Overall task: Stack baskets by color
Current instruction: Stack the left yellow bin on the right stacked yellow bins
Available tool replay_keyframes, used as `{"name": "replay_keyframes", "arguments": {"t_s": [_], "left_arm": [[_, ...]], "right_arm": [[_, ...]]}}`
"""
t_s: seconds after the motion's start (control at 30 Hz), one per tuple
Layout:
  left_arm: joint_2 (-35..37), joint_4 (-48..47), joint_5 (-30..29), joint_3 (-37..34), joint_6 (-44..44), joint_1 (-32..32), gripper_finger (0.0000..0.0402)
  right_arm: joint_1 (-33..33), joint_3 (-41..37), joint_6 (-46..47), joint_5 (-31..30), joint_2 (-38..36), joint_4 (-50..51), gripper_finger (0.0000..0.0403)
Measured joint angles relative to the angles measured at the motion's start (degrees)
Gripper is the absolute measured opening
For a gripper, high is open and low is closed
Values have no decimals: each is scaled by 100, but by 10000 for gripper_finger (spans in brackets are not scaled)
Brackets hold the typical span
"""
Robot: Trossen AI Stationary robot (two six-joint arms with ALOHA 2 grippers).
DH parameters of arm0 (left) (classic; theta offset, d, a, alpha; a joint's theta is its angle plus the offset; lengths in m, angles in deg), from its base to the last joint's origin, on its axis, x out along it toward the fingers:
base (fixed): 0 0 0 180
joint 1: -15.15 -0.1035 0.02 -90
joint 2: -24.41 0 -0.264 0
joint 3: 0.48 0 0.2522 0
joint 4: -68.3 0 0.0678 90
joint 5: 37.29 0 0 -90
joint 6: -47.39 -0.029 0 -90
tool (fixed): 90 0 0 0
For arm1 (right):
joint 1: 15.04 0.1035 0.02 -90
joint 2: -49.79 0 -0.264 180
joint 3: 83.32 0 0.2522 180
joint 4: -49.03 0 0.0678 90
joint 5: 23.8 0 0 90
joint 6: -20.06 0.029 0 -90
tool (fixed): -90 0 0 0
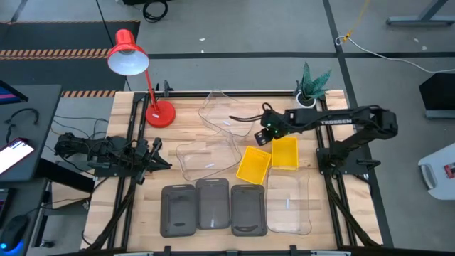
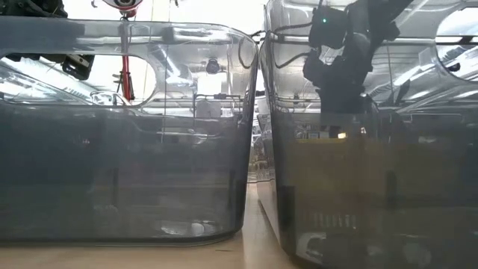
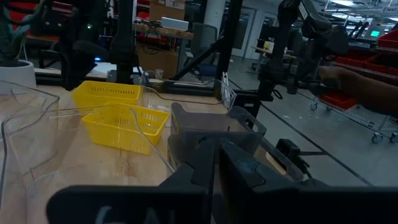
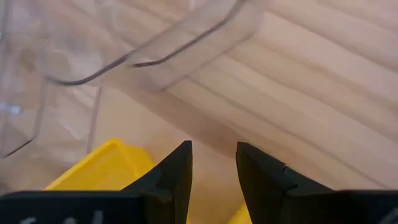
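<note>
Two yellow baskets [image 1: 254,164] [image 1: 284,153] lie side by side right of the table's middle, the left one tilted askew. Three dark grey baskets [image 1: 212,208] stand in a row at the near edge, with a clear basket [image 1: 288,203] on their right. More clear baskets [image 1: 220,114] [image 1: 202,158] lie toward the middle and far side. My right gripper [image 1: 264,135] [image 4: 214,163] hangs open above the bare wood just beyond the yellow baskets, with nothing between its fingers. My left gripper [image 1: 153,158] rests shut at the table's left, pointing level.
A red desk lamp [image 1: 131,60] stands with its base [image 1: 160,114] on the table's far left. A small potted plant [image 1: 311,89] sits at the far right corner. In the low view, grey basket walls [image 2: 127,134] fill the picture.
</note>
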Motion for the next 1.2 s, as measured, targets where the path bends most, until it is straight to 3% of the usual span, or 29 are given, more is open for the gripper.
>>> {"name": "replay_keyframes", "arguments": {"t_s": [0.37,0.7,1.2], "left_arm": [[2,0,2,2,0,-2,35],[0,0,0,2,1,-2,32],[2,-2,0,2,0,0,25]], "right_arm": [[354,73,-158,-262,26,-158,129],[688,787,-705,-607,26,187,129],[1192,841,-1025,-463,520,112,129]]}}
